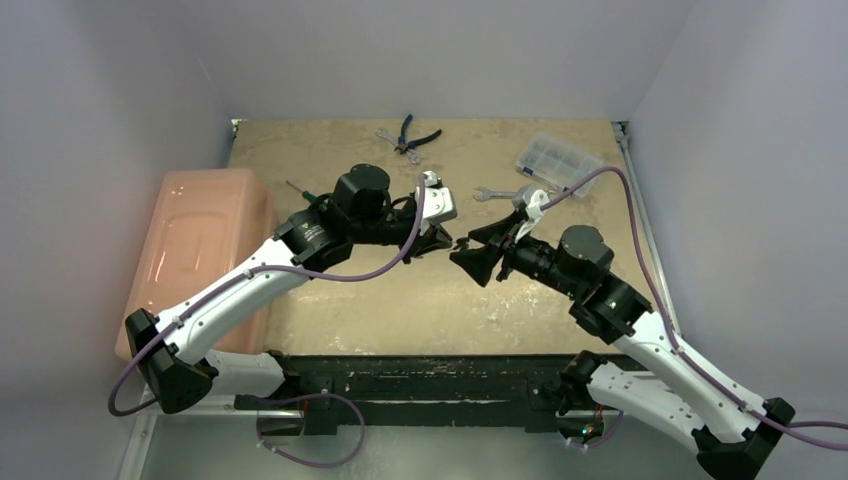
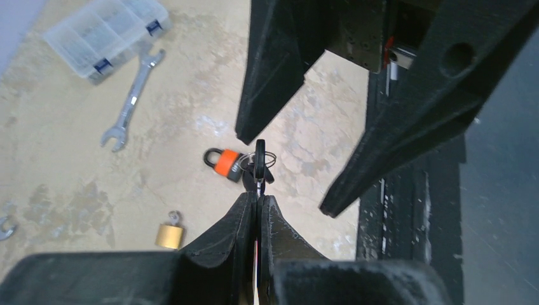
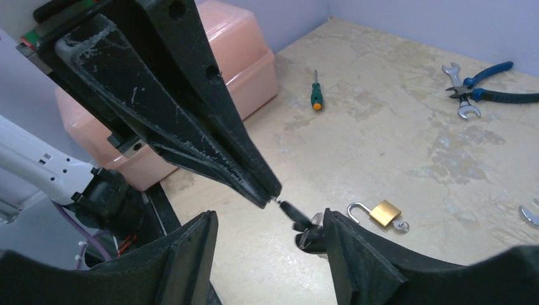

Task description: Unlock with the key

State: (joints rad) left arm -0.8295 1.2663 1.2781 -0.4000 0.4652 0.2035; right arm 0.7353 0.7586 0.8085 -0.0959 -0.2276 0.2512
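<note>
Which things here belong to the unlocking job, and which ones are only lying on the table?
For the job:
black-headed key, pinched in the shut left fingers; orange padlock with black shackle; brass padlock, shackle open.

Lying about:
silver open-end wrench; clear plastic compartment box; green-handled screwdriver; blue-handled pliers; pink plastic case.
</note>
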